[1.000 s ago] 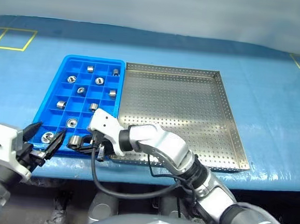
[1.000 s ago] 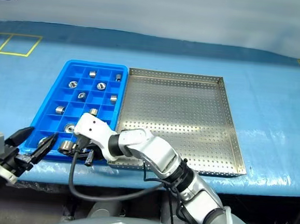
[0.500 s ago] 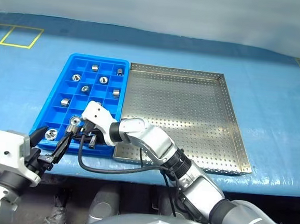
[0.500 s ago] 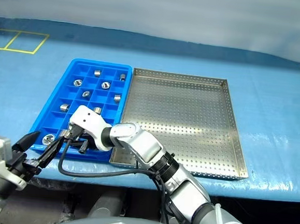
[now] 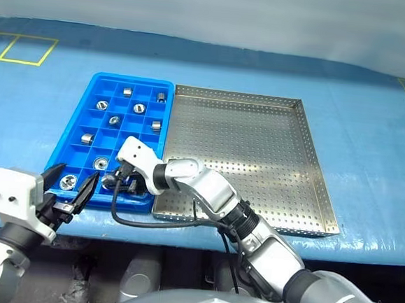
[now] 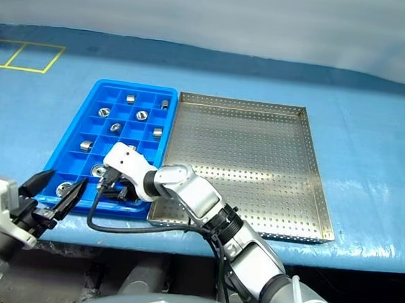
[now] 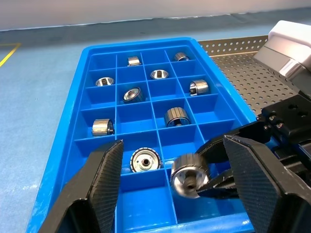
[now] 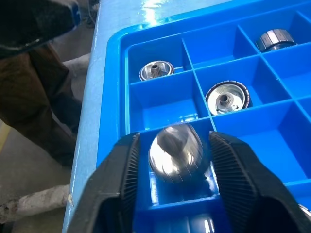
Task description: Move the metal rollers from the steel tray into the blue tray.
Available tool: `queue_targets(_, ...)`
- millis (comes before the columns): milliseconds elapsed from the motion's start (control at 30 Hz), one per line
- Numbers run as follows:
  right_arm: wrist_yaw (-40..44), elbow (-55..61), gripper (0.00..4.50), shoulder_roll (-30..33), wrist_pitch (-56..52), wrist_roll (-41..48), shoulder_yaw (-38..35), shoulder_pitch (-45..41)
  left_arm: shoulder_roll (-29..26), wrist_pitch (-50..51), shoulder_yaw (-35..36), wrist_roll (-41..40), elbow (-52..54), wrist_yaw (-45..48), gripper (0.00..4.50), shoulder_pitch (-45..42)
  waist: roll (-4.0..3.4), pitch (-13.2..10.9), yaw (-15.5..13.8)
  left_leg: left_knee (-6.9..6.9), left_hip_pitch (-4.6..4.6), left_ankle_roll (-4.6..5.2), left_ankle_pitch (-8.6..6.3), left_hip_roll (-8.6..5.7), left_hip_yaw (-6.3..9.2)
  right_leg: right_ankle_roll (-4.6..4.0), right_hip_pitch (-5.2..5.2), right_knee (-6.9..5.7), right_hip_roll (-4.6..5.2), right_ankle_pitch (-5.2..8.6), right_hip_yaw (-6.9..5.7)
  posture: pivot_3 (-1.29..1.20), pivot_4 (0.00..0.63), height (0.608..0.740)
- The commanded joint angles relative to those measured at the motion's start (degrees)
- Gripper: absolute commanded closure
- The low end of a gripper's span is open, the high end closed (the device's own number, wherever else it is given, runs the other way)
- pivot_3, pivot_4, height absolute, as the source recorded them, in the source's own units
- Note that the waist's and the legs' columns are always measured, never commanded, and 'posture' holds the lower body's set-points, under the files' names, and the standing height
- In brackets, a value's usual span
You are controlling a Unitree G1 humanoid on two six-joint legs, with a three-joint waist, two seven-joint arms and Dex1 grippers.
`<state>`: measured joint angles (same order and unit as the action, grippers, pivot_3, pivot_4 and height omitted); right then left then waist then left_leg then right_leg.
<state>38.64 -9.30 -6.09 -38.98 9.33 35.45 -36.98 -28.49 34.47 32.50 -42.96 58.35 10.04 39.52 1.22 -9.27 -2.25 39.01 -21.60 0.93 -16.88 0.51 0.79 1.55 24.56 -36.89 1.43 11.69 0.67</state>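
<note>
Though shiny, roller [image 8: 175, 151] blurred

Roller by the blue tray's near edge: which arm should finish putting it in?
Right. Its tool already has the roller between its fingers, over a near compartment of the blue tray. The left tool hovers open and empty beside it.

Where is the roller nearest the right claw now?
The roller sits between the right claw's fingers, over the blue tray's near row, beside the steel tray.

Glossy blue plastic tray [image 5: 88, 93], shiny metal rollers [image 7: 176, 116], matt perforated steel tray [image 5: 244, 155]
</note>
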Motion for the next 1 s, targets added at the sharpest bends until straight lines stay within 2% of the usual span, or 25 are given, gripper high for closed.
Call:
queue_targets(33,0.1,2.35,1.74,0.02,1.81,-0.85,0.02,0.44,-0.76,0.17,0.38,-0.39,1.38,0.06,0.89,-0.73,-0.01,0.0,0.04,0.0,0.0,0.0,0.0,0.0,0.0,0.0,0.0,0.0,0.0,0.0,0.0,0.18,0.15,0.74)
queue_targets(167,-0.51,5.98,1.74,-0.09,1.55,-0.33,-2.29,0.71,-1.31,0.56,-0.46,-0.3,0.75,0.36,0.89,-2.34,-0.01,-0.01,0.08,0.0,0.0,-0.01,0.01,0.0,0.0,0.07,0.0,0.0,0.0,0.04,0.0,0.16,0.15,0.74)
queue_targets(333,-5.38,14.31,1.74,2.22,1.46,-0.75,-10.48,0.6,-3.94,1.99,-7.06,0.14,-1.9,1.4,0.89,-11.1,-0.06,-0.03,-0.02,0.02,-0.01,-0.05,0.03,-0.03,0.1,0.08,-0.03,0.0,0.0,0.04,-0.02,0.07,0.15,0.74)
queue_targets(533,-13.23,20.34,1.74,11.93,3.07,-5.05,-21.84,3.49,-5.13,2.26,-19.82,2.83,-9.35,4.7,0.89,-27.37,0.0,0.02,0.95,0.07,-0.01,-0.05,0.08,-0.16,0.13,-0.04,-0.11,0.01,0.01,-0.15,0.01,-0.08,0.15,0.74)
queue_targets(633,-14.49,24.53,1.74,17.74,0.62,-5.31,-26.44,7.8,-3.5,-0.64,-27.92,7.77,-15.36,7.59,0.89,-35.07,-0.13,0.01,2.46,0.07,-0.05,0.0,0.05,-0.28,0.05,0.06,-0.12,0.06,0.05,-0.21,0.08,-0.15,0.15,0.74)
queue_targets(767,-13.14,32.97,1.74,25.04,-2.44,-3.73,-31.28,17.8,0.7,-5.81,-37.74,16.68,-26.76,9.55,0.89,-43.98,-0.26,0.02,5.28,0.0,-0.11,0.11,-0.02,-0.27,-0.14,0.3,0.0,0.09,0.03,-0.31,0.1,-0.24,0.15,0.74)
queue_targets(1000,-14.24,39.93,1.74,27.13,-5.16,-1.65,-34.51,27.0,5.29,-11.4,-40.84,22.22,-37.11,12.79,0.89,-48.37,-0.33,0.01,11.97,-0.02,-0.11,0.5,-0.29,0.0,-0.42,0.47,0.13,0.03,0.03,-0.3,0.37,-0.34,0.15,0.74)
